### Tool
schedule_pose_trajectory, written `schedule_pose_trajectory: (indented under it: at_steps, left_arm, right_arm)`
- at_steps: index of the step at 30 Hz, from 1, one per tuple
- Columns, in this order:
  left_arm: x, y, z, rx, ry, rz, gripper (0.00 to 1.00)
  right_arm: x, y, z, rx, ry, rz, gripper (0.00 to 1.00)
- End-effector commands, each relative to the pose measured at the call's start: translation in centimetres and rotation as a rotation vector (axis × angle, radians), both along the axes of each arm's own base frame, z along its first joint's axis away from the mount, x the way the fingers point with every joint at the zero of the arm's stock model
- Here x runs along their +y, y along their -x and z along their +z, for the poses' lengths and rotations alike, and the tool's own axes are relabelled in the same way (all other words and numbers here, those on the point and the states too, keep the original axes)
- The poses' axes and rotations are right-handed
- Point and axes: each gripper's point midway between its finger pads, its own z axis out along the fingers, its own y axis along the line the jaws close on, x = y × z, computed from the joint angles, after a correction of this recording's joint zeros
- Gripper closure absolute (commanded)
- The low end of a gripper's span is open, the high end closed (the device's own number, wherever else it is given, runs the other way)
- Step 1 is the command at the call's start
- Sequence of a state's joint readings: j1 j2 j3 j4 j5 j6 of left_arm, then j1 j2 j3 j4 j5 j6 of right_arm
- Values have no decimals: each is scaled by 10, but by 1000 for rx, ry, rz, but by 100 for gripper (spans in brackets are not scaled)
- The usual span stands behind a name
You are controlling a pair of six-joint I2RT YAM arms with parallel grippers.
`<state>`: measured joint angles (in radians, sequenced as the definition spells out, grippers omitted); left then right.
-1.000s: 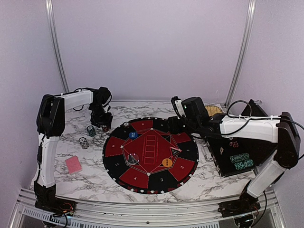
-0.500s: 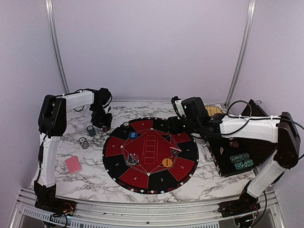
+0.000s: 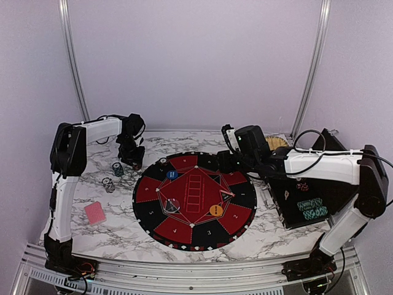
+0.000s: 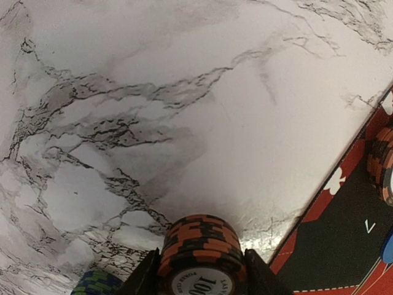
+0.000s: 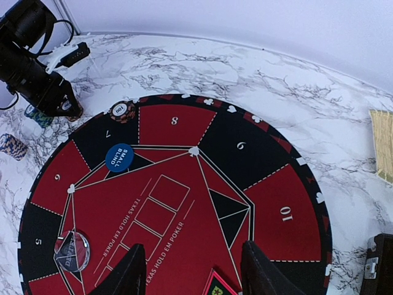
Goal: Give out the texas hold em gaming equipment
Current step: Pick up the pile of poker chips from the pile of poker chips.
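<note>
Left gripper: clamped on an orange-and-black striped poker chip stack, fingers against both its sides.
Beside it: one green-and-blue chip stack.
Right gripper: spread wide, empty, above round black-and-red mat.
Near it, on mat: one blue button, one clear button, one orange button.
Surface: white marbled table; lilac walls.

Ahead of the left gripper the marble table lies bare. An orange-and-black chip stack fills the gap between its fingers, a green-and-blue stack stands just to its left, and the mat, with a rim stack on it, borders its right. Below the right gripper the mat lies flat, with a blue button and a clear button off to its left, and the black case stands at its right.
</note>
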<state>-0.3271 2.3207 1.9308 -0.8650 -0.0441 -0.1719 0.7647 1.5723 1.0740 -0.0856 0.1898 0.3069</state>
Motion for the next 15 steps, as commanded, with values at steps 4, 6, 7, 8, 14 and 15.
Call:
schedule_pose_trajectory:
  at_steps: [4,6,7,8,14,15]
  left_arm:
    - [2,-7,4,-14,-3,0,57]
    - [2,-7,5,-17,-3,-2,58]
    - [2,-7,6,-17,-4,-2,59]
    - [3,-7,6,-18,-5,-2,60]
    - [3,-7,12,-27,-4,-5,61]
    - [3,-7,14,-30,-4,-5,61]
  right_arm:
    - [-6,-3,13,-19,-15,-22,49]
    - [-5,-3,13,-20,-17,-22,49]
    - [-5,-3,13,-18,-16,-21,49]
    - [-5,-3,13,-19,-16,-21,49]
    - [-4,-4,13,-21,-18,-19,49]
    - [-4,-4,13,-21,-18,-20,49]
